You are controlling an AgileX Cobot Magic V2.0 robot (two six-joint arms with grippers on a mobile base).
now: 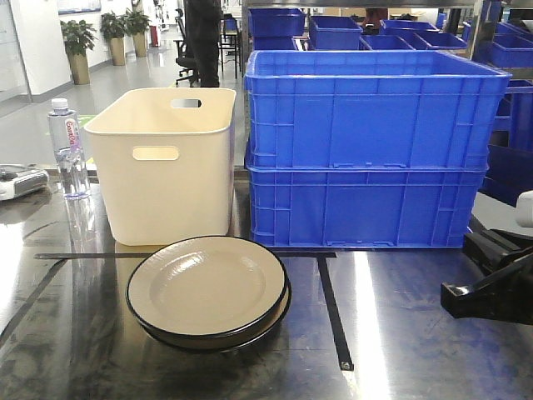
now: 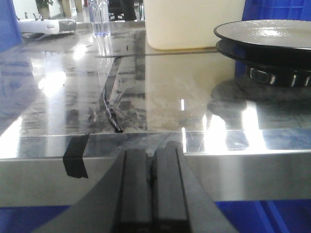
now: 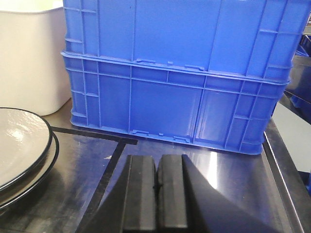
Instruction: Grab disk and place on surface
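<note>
We keep both grippers, left [image 2: 151,194] and right [image 3: 156,194], pinched closed, empty; stacked plates [image 1: 206,287] wait untouched on steel tabletop [image 1: 400,333], easy reach.

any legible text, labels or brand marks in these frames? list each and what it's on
Water bottle label: red lettering on a white and pink band, too blurred to read in the front view; in the left wrist view the bottle shows no label.
Wall poster, top left: too small to read.
Plates, cream bin, blue crates: no markings visible.
</note>
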